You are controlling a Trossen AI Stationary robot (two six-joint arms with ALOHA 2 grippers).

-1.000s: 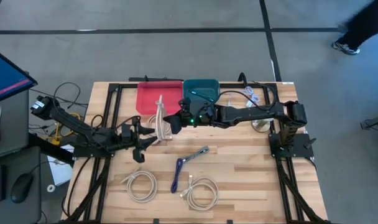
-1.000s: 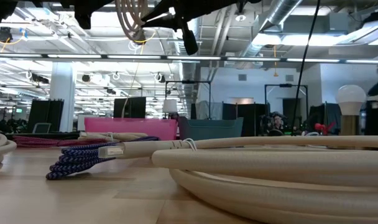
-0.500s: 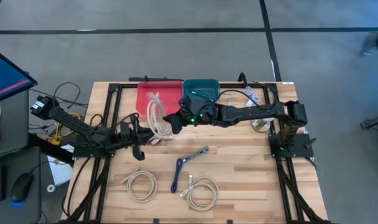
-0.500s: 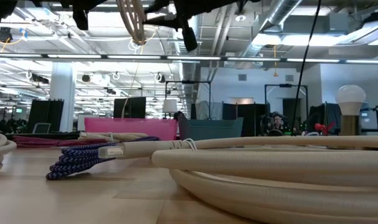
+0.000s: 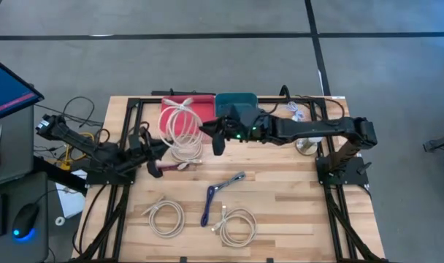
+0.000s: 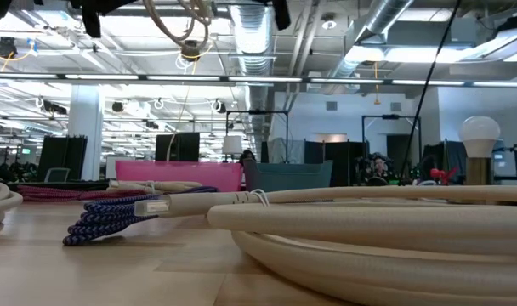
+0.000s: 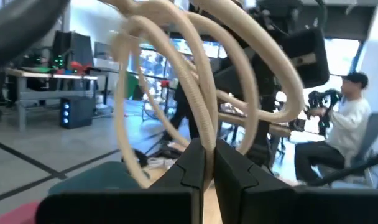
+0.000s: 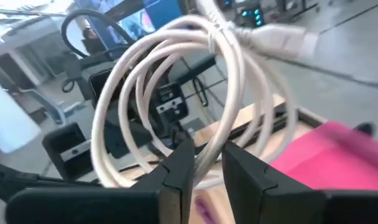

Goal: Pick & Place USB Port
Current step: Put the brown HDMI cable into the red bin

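A: Cable first: how will it handle?

B: Light and floppy, I judge. The coiled white USB cable (image 5: 180,130) is a loose bundle of soft loops, so it sags and swings when lifted, and the plug end (image 8: 282,41) dangles free. A pinch across several strands at once should hold best; one strand alone could slide out.

A: Where is it relative to your tools?

B: My left tool (image 7: 204,163) has its fingers pressed together on a strand of the coil, with the loops fanning out just ahead of the fingertips and up away from the surface (image 5: 280,197). In the overhead view the bundle hangs over the near edge of the red tray (image 5: 201,108), between my two tools.

A: And the right one?

B: My right tool (image 8: 204,163) sits on the far side of the coil from the left, fingers partly spread with a loop passing through the gap between them. I cannot tell whether they grip it or merely straddle it.

A: Other cables?

B: Two more white coils (image 5: 166,217) and a blue braided cable (image 5: 209,201) lie on the surface, well apart from both tools.
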